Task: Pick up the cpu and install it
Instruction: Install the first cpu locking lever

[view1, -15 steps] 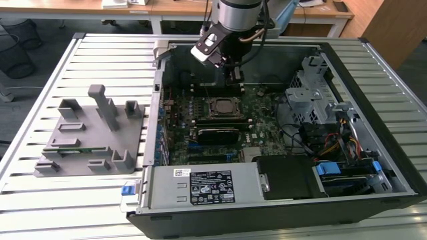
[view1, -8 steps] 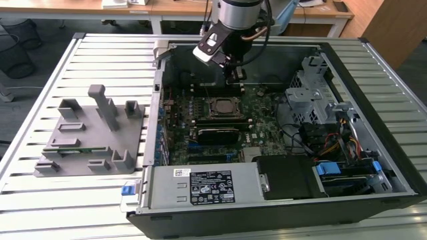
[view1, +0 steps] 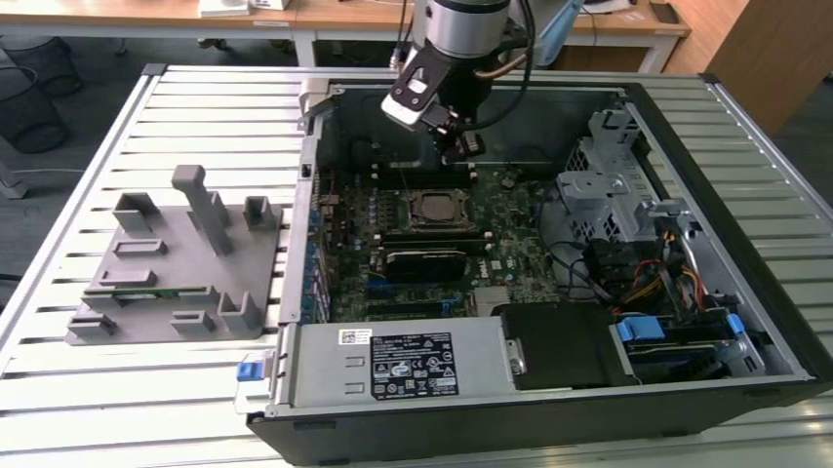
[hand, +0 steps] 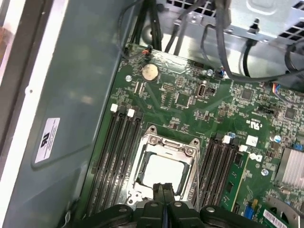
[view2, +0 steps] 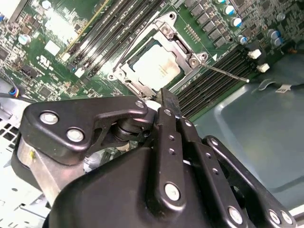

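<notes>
The cpu lies flat inside the metal socket frame on the green motherboard, silvery top up, seen in both wrist views. In the exterior view the cpu sits at the middle of the open computer case. My gripper hangs above the board, just behind the socket and clear of it. Its black fingertips are pressed together with nothing between them; the second wrist view has my gripper shut just short of the socket's edge.
Black memory slots flank the socket on both sides. A drive cage with cables fills the case's right side in the exterior view, and the power supply sits at the front. A grey plastic fixture with a green memory stick stands outside the case.
</notes>
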Controlling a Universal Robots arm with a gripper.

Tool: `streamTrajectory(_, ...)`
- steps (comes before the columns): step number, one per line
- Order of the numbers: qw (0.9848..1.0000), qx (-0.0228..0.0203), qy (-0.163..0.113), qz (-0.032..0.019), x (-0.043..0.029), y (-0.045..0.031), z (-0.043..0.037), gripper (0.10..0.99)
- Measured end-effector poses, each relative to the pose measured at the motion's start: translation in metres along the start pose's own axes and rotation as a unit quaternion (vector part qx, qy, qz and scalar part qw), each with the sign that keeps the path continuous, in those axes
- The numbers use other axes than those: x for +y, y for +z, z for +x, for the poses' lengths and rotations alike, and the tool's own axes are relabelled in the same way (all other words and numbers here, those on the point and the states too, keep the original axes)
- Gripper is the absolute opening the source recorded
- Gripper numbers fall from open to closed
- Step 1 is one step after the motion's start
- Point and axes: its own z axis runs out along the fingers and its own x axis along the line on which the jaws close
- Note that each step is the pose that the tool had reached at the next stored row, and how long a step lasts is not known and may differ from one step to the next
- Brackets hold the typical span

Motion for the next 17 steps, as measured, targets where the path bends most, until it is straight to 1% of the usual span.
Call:
streamTrajectory(8,0.9998,0.0002,-0.021,0.0005,0.0,0.0,-0.0001,0.106)
streamTrajectory(17,0.999,0.0003,-0.044,0.001,0.0,0.0,-0.0001,0.106)
